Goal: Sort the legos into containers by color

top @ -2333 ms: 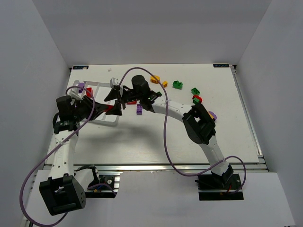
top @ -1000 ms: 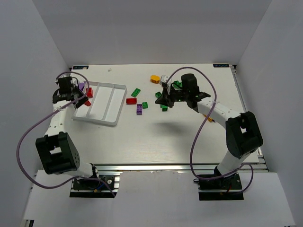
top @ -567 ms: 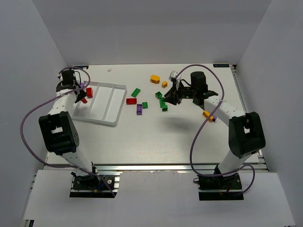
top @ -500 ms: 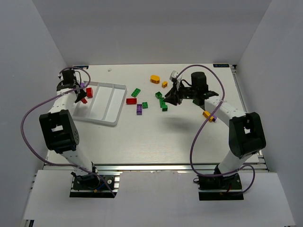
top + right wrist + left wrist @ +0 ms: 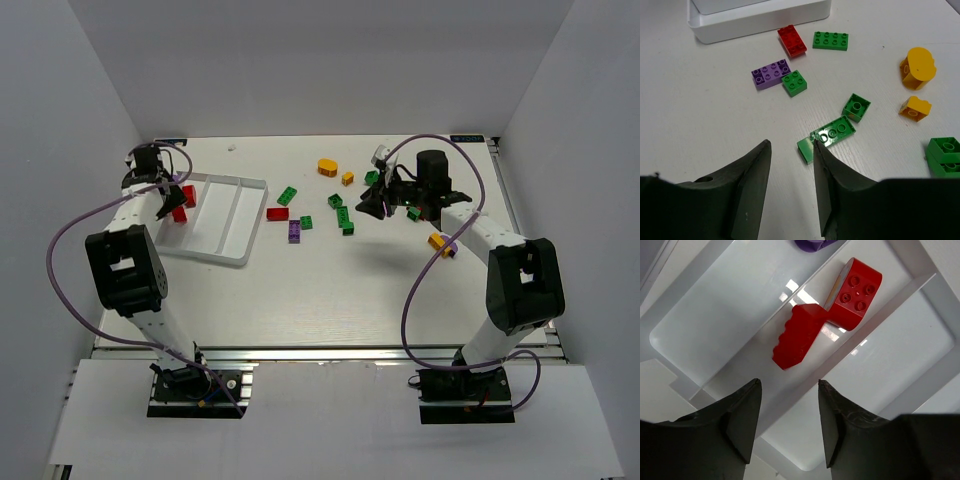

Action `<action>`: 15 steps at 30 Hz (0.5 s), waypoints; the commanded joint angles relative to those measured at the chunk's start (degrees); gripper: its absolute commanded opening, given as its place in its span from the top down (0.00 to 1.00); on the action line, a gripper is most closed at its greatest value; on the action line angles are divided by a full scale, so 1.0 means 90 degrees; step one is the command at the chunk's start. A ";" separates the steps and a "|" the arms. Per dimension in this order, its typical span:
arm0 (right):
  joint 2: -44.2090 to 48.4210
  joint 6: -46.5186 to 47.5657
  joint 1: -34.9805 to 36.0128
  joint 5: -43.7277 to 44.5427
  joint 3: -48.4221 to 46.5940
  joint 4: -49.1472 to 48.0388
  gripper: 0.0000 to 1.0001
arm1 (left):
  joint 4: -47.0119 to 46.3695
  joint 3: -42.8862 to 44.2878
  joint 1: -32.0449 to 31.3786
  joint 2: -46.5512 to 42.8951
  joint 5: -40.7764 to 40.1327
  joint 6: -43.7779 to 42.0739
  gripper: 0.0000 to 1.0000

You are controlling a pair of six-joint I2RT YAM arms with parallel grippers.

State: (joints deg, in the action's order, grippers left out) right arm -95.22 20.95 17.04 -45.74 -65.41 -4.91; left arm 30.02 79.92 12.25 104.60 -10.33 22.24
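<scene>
My left gripper (image 5: 788, 385) (image 5: 166, 192) hangs open and empty over the left end of the white tray (image 5: 236, 216) of containers. Below it two red legos (image 5: 859, 290) (image 5: 797, 335) lie in one compartment, and a purple one (image 5: 812, 244) lies in the compartment beyond. My right gripper (image 5: 791, 145) (image 5: 375, 201) is open above the table, holding nothing. A flipped green brick (image 5: 832, 134) and a small green piece (image 5: 805, 149) lie just past its right fingertip. Red (image 5: 792, 40), purple (image 5: 770, 75), green (image 5: 830, 40) and orange (image 5: 917, 67) legos lie scattered on the table.
More green bricks (image 5: 372, 178) (image 5: 413, 213) sit close to the right arm. An orange and purple pair (image 5: 440, 243) lies under its forearm. The tray's near wall (image 5: 760, 22) stands beyond the scattered bricks. White walls close in the table on three sides.
The left gripper has opened wider, and the right one has narrowed from wide open. The right one has drawn back to the right, away from the white tray. The left one has moved over the tray's left end.
</scene>
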 commanded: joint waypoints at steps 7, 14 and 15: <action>0.0238 -0.0004 0.0001 0.0043 -0.0018 -0.0265 0.54 | -0.0569 -0.0089 -0.0276 -0.1181 0.1202 0.0359 0.69; 0.0082 0.0571 -0.0008 -0.0640 -0.0408 0.0504 0.55 | -0.0632 0.0220 -0.2150 -0.1008 0.1919 0.0390 0.51; 0.0092 0.0795 0.0001 -0.0738 -0.0437 0.0767 0.55 | -0.0437 0.0338 -0.2481 -0.0736 0.1900 0.0332 0.46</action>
State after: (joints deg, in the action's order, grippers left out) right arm -95.22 23.42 17.04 -47.72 -66.11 -2.39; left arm 24.12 80.34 -3.68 94.96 2.59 25.39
